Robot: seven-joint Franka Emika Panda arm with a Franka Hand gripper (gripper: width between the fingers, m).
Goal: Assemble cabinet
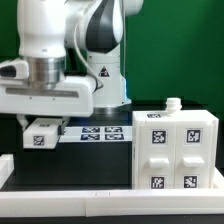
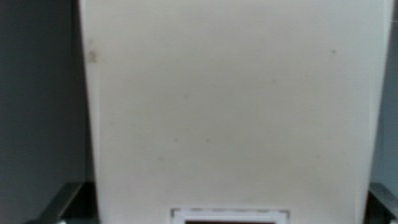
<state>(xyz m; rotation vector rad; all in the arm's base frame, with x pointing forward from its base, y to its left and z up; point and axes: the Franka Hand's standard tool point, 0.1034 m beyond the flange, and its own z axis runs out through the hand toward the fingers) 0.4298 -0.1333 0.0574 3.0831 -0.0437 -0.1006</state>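
Observation:
The cabinet body (image 1: 175,150) is a white box with several black-and-white tags on its front and a small white knob on top. It stands on the table at the exterior view's right. My gripper (image 1: 40,128) hangs at the exterior view's left, well apart from the box, a little above the table. It is shut on a flat white cabinet panel (image 1: 42,137) that bears a tag. In the wrist view this panel (image 2: 222,100) fills most of the picture between the dark fingers (image 2: 64,205), with a tag at its near edge. The gripper (image 2: 222,212) holds it by its sides.
The marker board (image 1: 100,132) lies flat on the table behind the gripper, between it and the box. A low white rail (image 1: 70,203) runs along the table's front and left edges. The robot's base (image 1: 105,85) stands at the back before a green wall.

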